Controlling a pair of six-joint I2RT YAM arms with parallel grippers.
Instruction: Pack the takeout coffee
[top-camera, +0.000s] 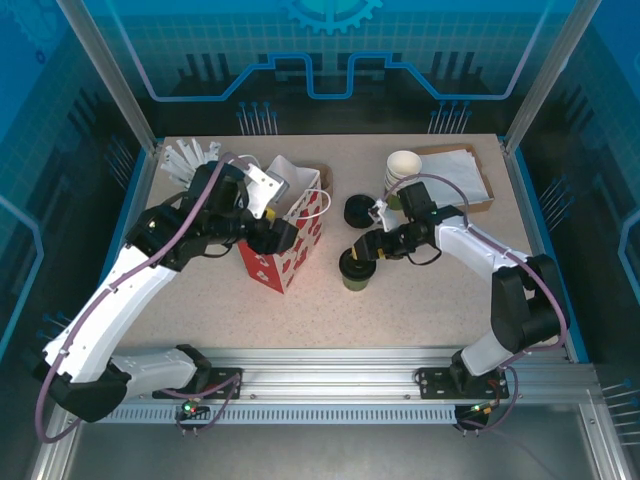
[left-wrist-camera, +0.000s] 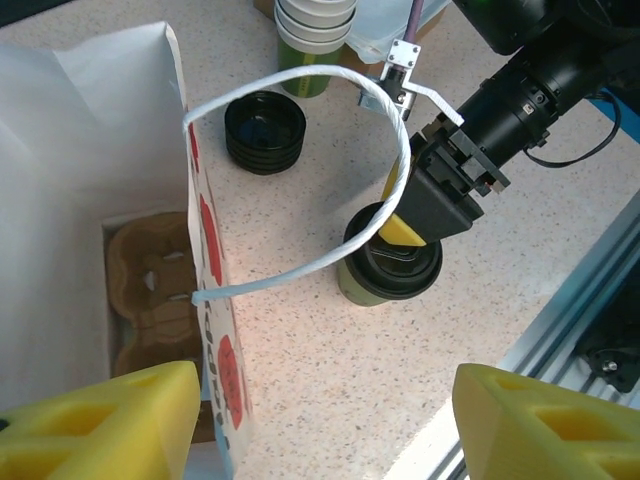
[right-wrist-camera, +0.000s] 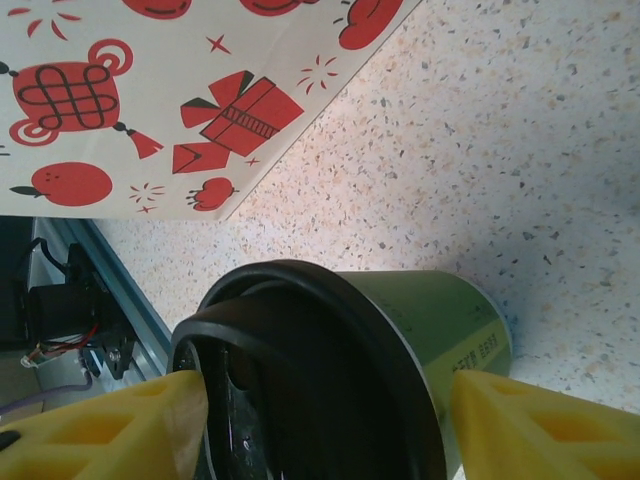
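Observation:
The takeout coffee (top-camera: 357, 270), an olive-green cup with a black lid (right-wrist-camera: 300, 370), stands upright on the table just right of the red-and-white paper bag (top-camera: 290, 235). My right gripper (top-camera: 365, 248) comes in over it from the right. Its yellow fingers (right-wrist-camera: 110, 425) are part open at the top of the lid. The left wrist view shows the coffee (left-wrist-camera: 390, 270) under that gripper (left-wrist-camera: 405, 232). My left gripper (left-wrist-camera: 325, 420) hangs open over the bag's right edge with nothing between its fingers. The bag (left-wrist-camera: 100, 150) stands open, with a brown cup carrier (left-wrist-camera: 150, 290) at its bottom.
The bag's white cord handle (left-wrist-camera: 300, 75) loops out toward the coffee. A stack of black lids (top-camera: 358, 210) and a stack of unlidded green cups (top-camera: 402, 170) stand behind the coffee. A cardboard tray (top-camera: 460, 175) lies at the back right. The metal rail (top-camera: 330, 365) runs along the near edge.

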